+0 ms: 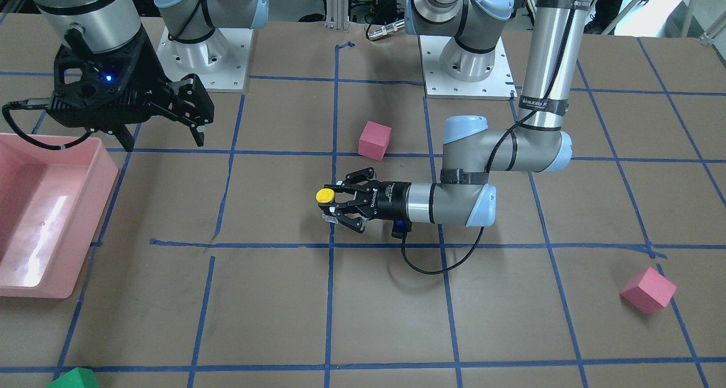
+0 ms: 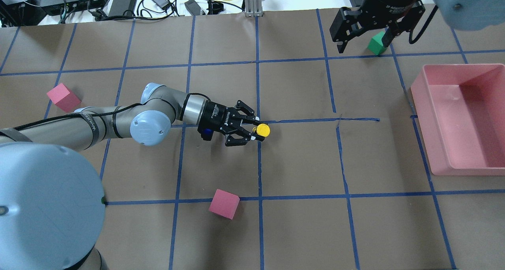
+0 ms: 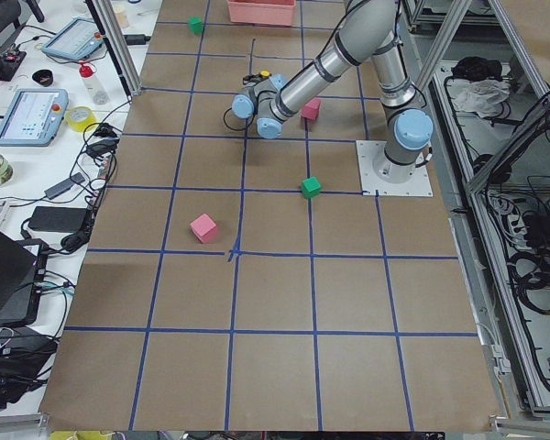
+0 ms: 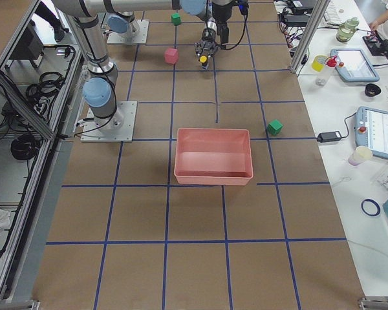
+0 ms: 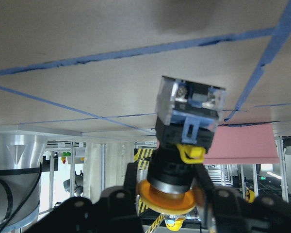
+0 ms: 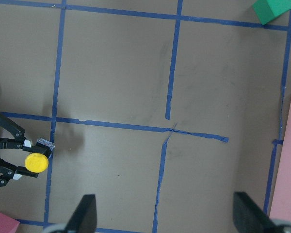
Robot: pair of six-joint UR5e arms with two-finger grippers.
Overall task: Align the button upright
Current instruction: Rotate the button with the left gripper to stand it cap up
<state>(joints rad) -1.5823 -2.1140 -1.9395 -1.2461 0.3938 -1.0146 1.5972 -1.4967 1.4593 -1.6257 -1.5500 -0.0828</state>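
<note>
**Front-facing view:** the jaws of the left gripper [image 1: 333, 203] clamp the small yellow-capped, black-bodied push-button [image 1: 325, 195] near the middle of the table. The jaws of the right gripper [image 1: 163, 137] stand wide and empty.

**Overhead view:** the round cap faces up and the long axis is near vertical. A matte pink cube [image 2: 224, 203] lies near, and a pink plastic tray [image 2: 461, 66] sits well apart. The table edges are far off.

**Left wrist view:** the grey base block points toward the brown paper table [image 5: 87, 29], slightly tilted. Whether the two touch cannot be told.

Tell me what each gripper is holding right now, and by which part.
The left gripper holds the button by its black body, just under the yellow cap; the grey base block is clear of the fingers. The right gripper is open and empty.
</note>
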